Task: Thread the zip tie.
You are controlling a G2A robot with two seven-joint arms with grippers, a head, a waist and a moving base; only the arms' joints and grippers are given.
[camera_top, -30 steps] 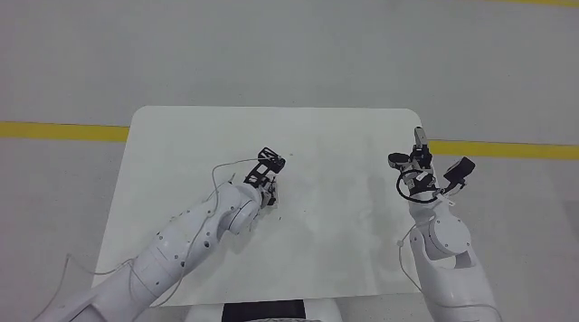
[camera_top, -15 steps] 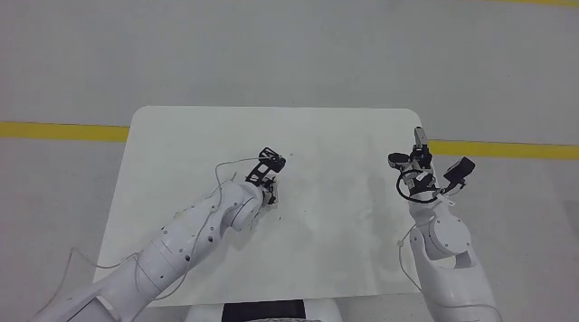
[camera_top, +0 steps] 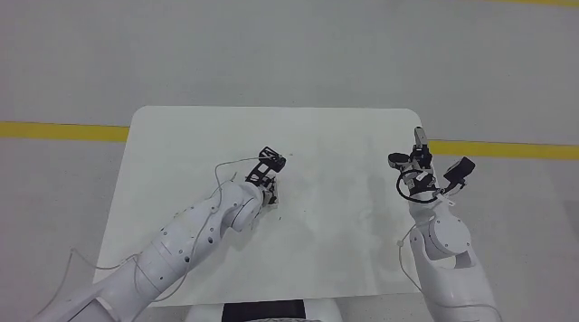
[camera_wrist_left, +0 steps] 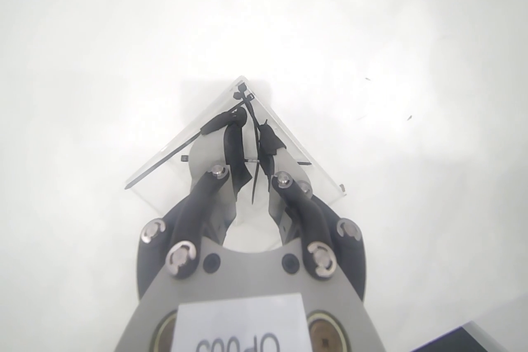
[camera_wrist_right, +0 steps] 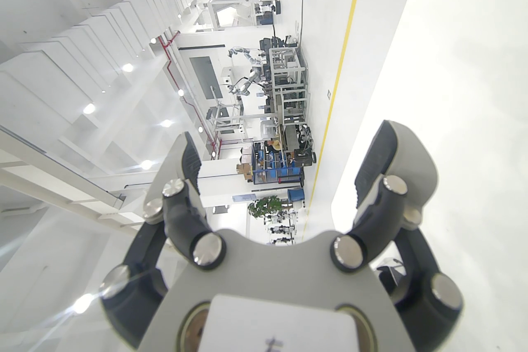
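Left wrist view: left end effector nearly closed, pinching zip tie over clear plate; right end effector spread wide, empty.

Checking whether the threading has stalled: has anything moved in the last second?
Only the left arm and its cable shifted slightly. The left gripper stays low over the table, jaws closed on the zip tie above the clear plate. The right gripper stays raised by the table's edge, jaws open.

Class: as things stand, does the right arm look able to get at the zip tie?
Probably not without turning: the right gripper points off the table, fingers open, while the zip tie is at the left gripper.
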